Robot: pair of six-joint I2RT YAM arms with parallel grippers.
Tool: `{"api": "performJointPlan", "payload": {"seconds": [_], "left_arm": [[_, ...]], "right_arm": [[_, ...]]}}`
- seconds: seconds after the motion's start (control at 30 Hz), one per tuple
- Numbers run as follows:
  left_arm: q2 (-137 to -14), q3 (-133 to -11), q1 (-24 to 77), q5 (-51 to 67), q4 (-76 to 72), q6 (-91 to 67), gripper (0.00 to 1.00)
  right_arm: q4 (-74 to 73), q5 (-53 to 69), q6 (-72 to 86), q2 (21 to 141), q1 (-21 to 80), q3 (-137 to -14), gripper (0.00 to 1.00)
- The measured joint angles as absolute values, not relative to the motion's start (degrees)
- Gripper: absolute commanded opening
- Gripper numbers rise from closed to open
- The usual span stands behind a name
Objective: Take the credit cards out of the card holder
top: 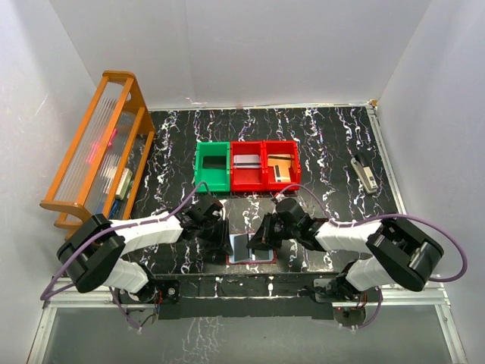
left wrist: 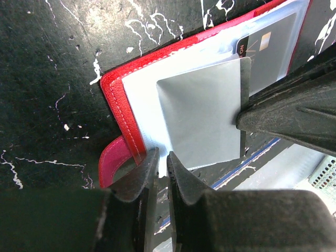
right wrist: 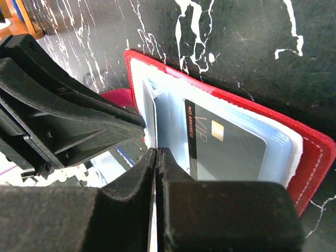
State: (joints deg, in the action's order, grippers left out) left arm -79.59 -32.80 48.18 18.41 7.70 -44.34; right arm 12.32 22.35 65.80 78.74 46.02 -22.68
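Tabletop [top: 333, 144], black marbled. The card holder [top: 244, 246] lies open at the middle of the near edge, btwn the two arms, w/ its long axis running along that edge. Its snap tab [left wrist: 113, 160] pokes out at the middle of the left edge.

L gripper [left wrist: 163, 163] sits at the holder's left-near edge. Its jaws are nearly closed, only a thin slit left. Can't tell whether it nips the sleeve edge or just rests against it.

R gripper [right wrist: 156, 157] is over the holder's middle, jaws fully closed on a thin grey leaf [left wrist: 199, 115] that stands up from the spine. Could be a sleeve page or a card inside one; can't tell which.

Key relation: one credit card [right wrist: 231, 149], dark grey w/ "VIP" print, lies flat in a clear sleeve on the holder's right half. It is just beside the R jaws on their outer side, well apart from the L gripper. Its long axis runs parallel to the spine, and its dark strip is the side nearest the R fingertips.

So the R arm is nearer and likely does the pulling, while the L arm is placed to pin the holder. The card prob has to slide along its own long axis, so the R gripper's approach should line up w/ that, not cross it.
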Motion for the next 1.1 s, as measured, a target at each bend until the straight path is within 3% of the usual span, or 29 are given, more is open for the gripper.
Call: {"api": "performJointPlan", "payload": {"seconds": [0.4, 0.63, 0.77, 1.0, 1.1], "left_arm": [[-79.6, -32.8, 48.2, 18.4, 7.7, -44.3, 0.12], [-77.9, -33.3, 48.3, 18.0, 9.2, -44.2, 0.31], [-75.2, -34.9, 48.4, 17.9, 9.9, -44.2, 0.36], [-76.9, -37.0, 48.6, 20.7, 5.2, -44.2, 0.29], [-80.3, -36.9, 48.7, 21.4, 4.4, -44.4, 0.21]], "right_arm": [[11.7, 23.2, 65.1, 76.6, 44.4, -20.7, 0.05], [14.7, 24.0, 66.3, 77.8, 44.2, -18.6, 0.05], [16.0, 24.4, 66.5, 79.7, 44.2, -18.6, 0.05], [17.1, 24.6, 66.9, 80.0, 44.2, -18.5, 0.08], [17.9, 24.6, 67.5, 80.0, 44.2, -18.0, 0.1]]}}
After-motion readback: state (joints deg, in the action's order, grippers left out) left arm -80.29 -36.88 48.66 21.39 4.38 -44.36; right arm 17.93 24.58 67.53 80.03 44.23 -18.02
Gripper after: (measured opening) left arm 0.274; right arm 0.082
